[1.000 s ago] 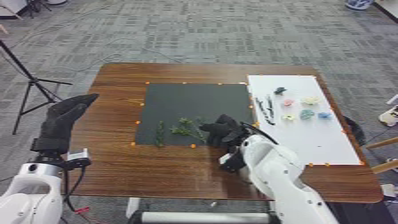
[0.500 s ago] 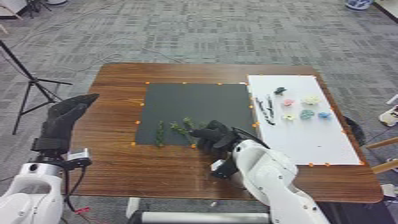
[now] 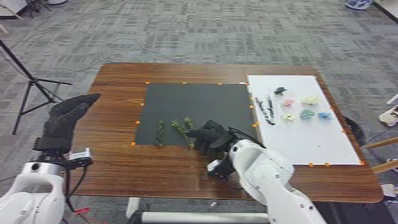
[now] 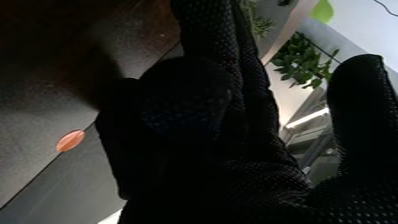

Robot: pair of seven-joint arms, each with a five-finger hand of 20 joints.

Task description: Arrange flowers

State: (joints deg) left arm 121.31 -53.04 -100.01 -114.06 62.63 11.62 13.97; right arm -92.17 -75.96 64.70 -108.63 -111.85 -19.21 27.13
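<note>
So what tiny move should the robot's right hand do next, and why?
I think the right hand should lift up gently, because it is right beside the green leafy sprigs on the dark rectangular mat and might nudge them.

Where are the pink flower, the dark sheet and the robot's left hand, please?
Pink flower point(image 3: 288, 102): head view, on its bloom.
Dark sheet point(image 3: 191, 102): head view, on its far half.
Left hand point(image 3: 64, 117): head view, on the middle of the glove.
</note>
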